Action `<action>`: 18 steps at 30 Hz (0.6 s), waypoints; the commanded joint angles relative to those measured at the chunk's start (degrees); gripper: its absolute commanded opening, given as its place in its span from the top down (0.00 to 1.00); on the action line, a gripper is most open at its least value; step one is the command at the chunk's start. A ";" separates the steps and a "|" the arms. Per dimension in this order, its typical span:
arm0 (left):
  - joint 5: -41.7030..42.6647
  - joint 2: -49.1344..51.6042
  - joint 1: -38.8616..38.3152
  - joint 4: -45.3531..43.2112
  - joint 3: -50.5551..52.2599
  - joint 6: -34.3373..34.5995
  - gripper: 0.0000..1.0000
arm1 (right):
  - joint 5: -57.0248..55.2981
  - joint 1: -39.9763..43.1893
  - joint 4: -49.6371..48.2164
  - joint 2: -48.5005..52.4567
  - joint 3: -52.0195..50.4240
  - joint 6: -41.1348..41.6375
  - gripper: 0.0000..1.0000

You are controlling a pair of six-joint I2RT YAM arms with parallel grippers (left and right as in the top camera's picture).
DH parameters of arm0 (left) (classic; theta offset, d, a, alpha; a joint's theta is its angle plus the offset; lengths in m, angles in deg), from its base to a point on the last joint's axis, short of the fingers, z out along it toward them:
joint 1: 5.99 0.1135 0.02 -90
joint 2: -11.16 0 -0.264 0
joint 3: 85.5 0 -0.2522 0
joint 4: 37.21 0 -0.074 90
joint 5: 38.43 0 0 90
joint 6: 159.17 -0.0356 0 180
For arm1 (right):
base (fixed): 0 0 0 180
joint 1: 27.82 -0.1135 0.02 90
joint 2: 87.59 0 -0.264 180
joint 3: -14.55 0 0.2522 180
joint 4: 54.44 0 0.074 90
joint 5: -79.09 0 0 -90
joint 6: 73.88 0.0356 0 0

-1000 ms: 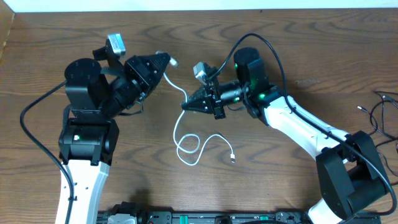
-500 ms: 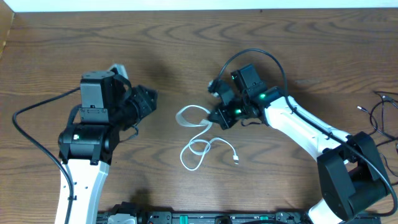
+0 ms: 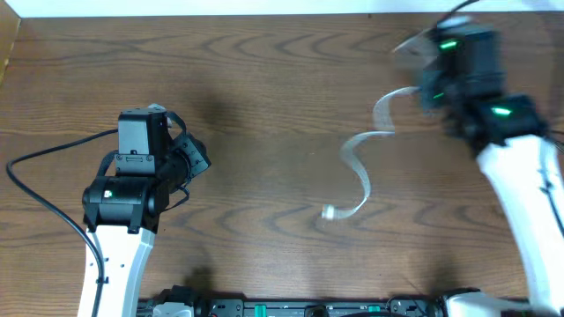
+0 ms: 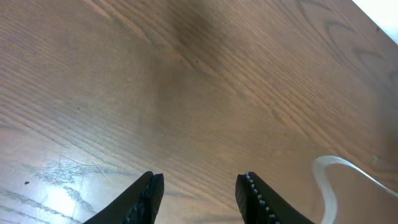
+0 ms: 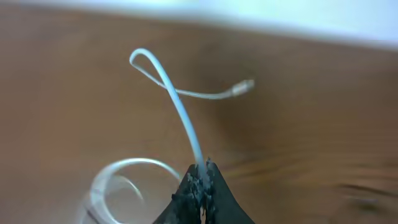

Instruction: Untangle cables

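Note:
The white cable [image 3: 361,167] trails in a blurred wavy line from my right gripper [image 3: 427,88] down to its plug end [image 3: 328,211] on the wooden table [image 3: 264,79]. In the right wrist view my right gripper [image 5: 203,169] is shut on the white cable [image 5: 176,96], which rises in a loop to a small plug [image 5: 244,87]. My left gripper [image 3: 201,158] stands far off at the left. In its wrist view the left gripper [image 4: 199,186] is open with only bare wood between the jaws, and a bit of white cable [image 4: 326,177] shows at the right.
The table's far edge meets a white wall [image 3: 264,7] at the top. A thick black arm wire [image 3: 35,176] loops out at the left. Dark hardware [image 3: 264,308] runs along the front edge.
My left gripper has let go of the white cable, opened and drawn back left. My right arm has swung fast to the far right, dragging the white cable along and stretching out its loops.

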 commanded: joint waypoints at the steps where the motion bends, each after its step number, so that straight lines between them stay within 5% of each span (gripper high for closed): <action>1: -1.20 -0.02 0.31 0.31 -0.81 -1.03 0.57 | -17.92 4.59 -2.69 -3.48 2.95 -5.22 0.99; 9: -1.16 -0.02 0.28 0.50 -0.81 -1.03 0.57 | -19.96 17.14 -5.90 -5.33 3.30 -11.30 0.99; 18: -1.16 -0.04 0.31 2.08 -0.81 -1.01 0.57 | -20.72 29.35 -5.70 -3.87 3.30 -2.89 0.99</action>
